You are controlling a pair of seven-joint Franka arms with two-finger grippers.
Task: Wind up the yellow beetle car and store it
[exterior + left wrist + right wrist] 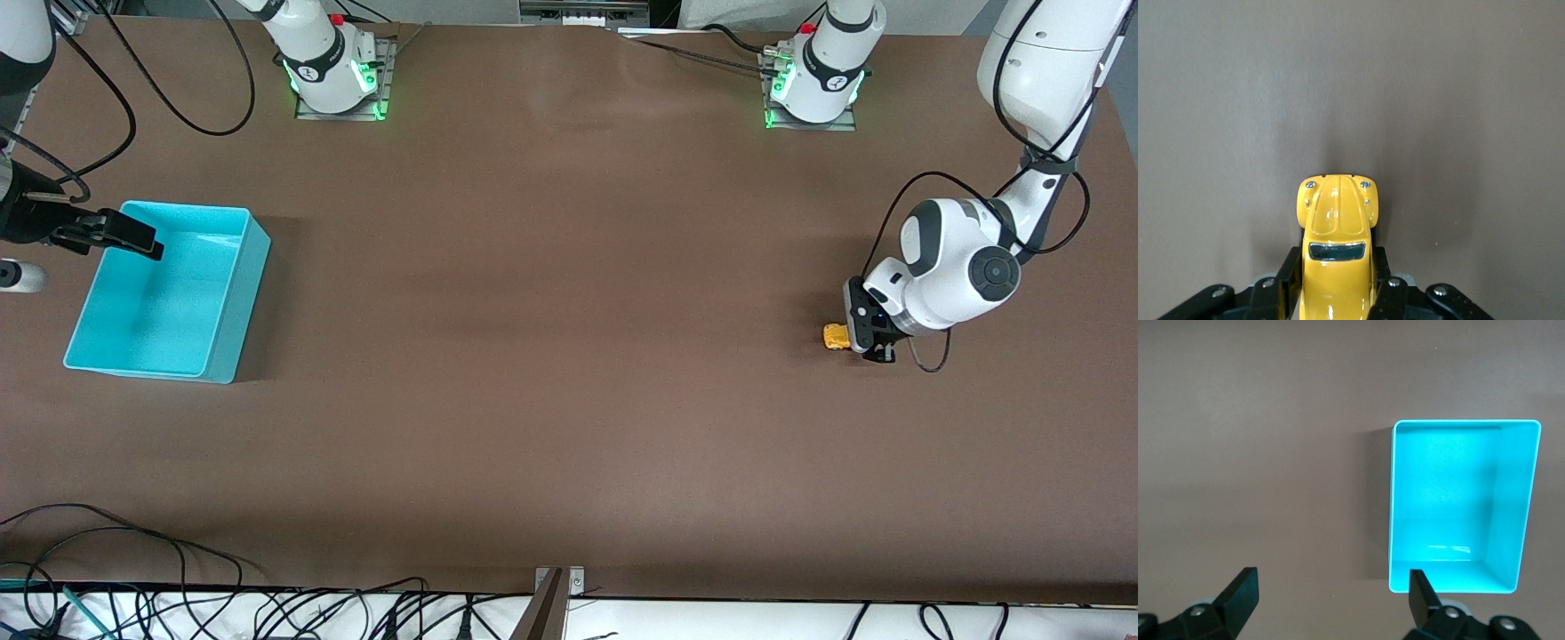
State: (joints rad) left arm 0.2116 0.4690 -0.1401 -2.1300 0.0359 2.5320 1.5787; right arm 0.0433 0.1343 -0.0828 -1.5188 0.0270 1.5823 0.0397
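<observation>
A broad brown table (pixel 551 356) with a matte, faintly mottled top fills nearly the whole front view, its surface marked only by soft shadows. At the right of the frame, just below mid-height, the left gripper (pixel 876 342) is down at the tabletop with its fingers closed on the yellow beetle car (pixel 836 337), which sits toward the left arm's end of the table; the toy's rounded nose pokes out from the black fingers. In the left wrist view the car (pixel 1337 247) fills the lower centre of the frame, bonnet pointing up the picture, dark windscreen catching the light, with 1 black finger (pixel 1290 283) pressed against each flank and bare brown table all around.

At the far left edge of the front view, above mid-height, the right gripper (pixel 116 233) waits in the air over the edge of a turquoise bin (pixel 236 302), its fingers spread wide and holding nothing. The right wrist view looks straight down: the 2 black fingertips (pixel 1241 590) stand well apart at the bottom of the frame, and the empty bin (pixel 1511 507) occupies the right half.

The 2 arm bases (pixel 333 71) glow green along the top edge of the front view. Black cables (pixel 178 604) tangle along a white strip at the bottom of the frame, below the table's near edge
</observation>
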